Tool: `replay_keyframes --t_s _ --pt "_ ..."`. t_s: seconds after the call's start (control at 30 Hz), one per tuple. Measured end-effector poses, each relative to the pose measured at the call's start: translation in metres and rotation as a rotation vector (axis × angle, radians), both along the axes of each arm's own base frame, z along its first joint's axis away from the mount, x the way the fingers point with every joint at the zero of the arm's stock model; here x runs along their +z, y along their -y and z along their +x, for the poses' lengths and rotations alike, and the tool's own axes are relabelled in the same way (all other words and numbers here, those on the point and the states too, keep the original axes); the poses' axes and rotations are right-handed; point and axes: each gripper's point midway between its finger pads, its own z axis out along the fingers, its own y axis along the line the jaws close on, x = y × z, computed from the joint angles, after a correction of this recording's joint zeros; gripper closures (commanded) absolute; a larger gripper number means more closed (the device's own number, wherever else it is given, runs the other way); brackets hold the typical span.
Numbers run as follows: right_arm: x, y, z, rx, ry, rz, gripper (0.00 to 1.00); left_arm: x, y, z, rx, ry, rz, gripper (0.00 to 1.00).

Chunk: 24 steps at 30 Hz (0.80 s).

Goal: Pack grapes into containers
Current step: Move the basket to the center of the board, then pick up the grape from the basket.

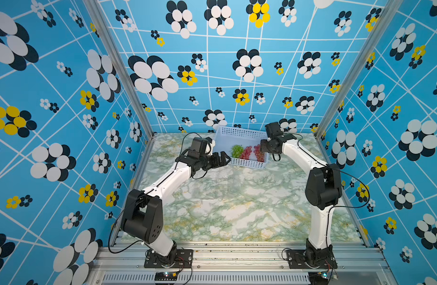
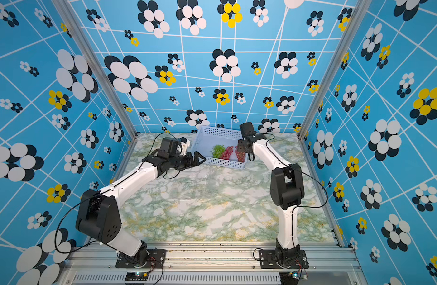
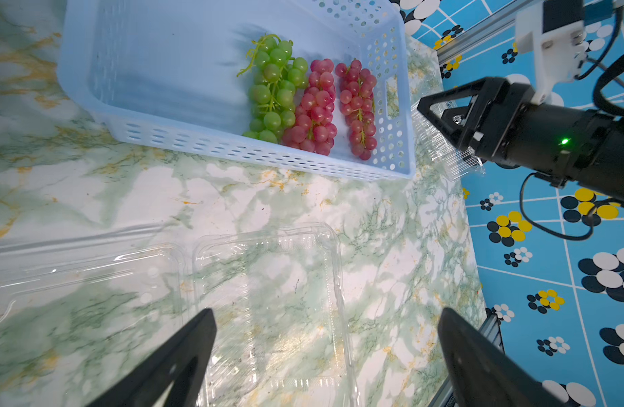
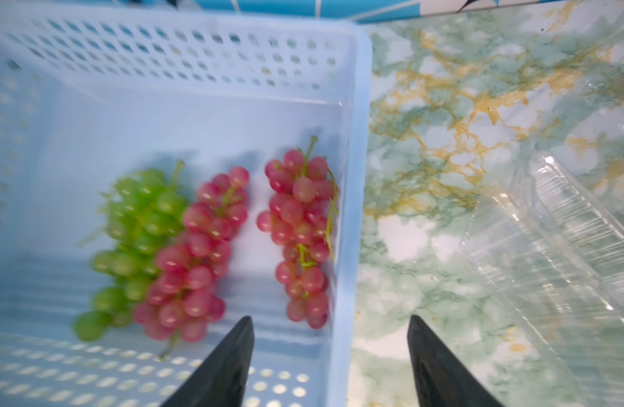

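Note:
Three bunches of grapes lie in the right end of the light-blue basket (image 1: 237, 133): a green bunch (image 3: 273, 88) (image 4: 134, 225), a red bunch (image 3: 315, 105) (image 4: 197, 253) touching it, and a second red bunch (image 3: 359, 105) (image 4: 300, 229) by the end wall. No dark bunch shows. A clear container (image 3: 268, 299) lies open on the table with its lid (image 3: 81, 275) spread flat beside it. My left gripper (image 3: 326, 313) (image 1: 224, 159) hovers open above it, empty. My right gripper (image 4: 329, 319) (image 1: 261, 149) is open and empty, straddling the basket's end wall above the second red bunch.
Another clear ribbed container (image 4: 567, 246) (image 3: 444, 148) lies on the marble table (image 1: 237, 217) just outside the basket's right end, under the right arm. The basket stands at the back against the patterned wall. Aluminium frame posts mark the table corners.

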Motion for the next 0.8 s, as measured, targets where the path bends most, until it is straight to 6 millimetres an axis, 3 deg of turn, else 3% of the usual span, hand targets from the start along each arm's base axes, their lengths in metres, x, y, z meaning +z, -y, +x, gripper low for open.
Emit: replay_keyframes --t_s 0.13,0.23,0.33,0.47,0.6,0.8 --pt "0.042 -0.03 0.022 0.049 0.096 0.096 0.15 0.004 -0.001 0.003 -0.003 0.01 0.018 0.0" --pt "0.054 -0.057 0.039 0.097 0.134 0.149 0.1 0.009 0.0 0.011 -0.007 0.021 0.041 0.01" --pt "0.043 -0.083 0.053 0.143 0.121 0.179 0.08 0.013 0.0 0.021 -0.007 0.032 0.063 0.0" --pt "0.004 -0.103 0.059 0.162 0.042 0.204 0.03 0.017 0.004 0.043 -0.008 0.03 0.089 0.0" --pt "-0.017 -0.098 0.052 0.145 -0.037 0.207 0.01 0.012 0.012 0.073 -0.026 0.028 0.12 0.0" --pt "-0.011 -0.083 0.057 0.135 -0.04 0.24 0.01 -0.021 0.021 0.117 -0.062 0.016 0.225 0.04"
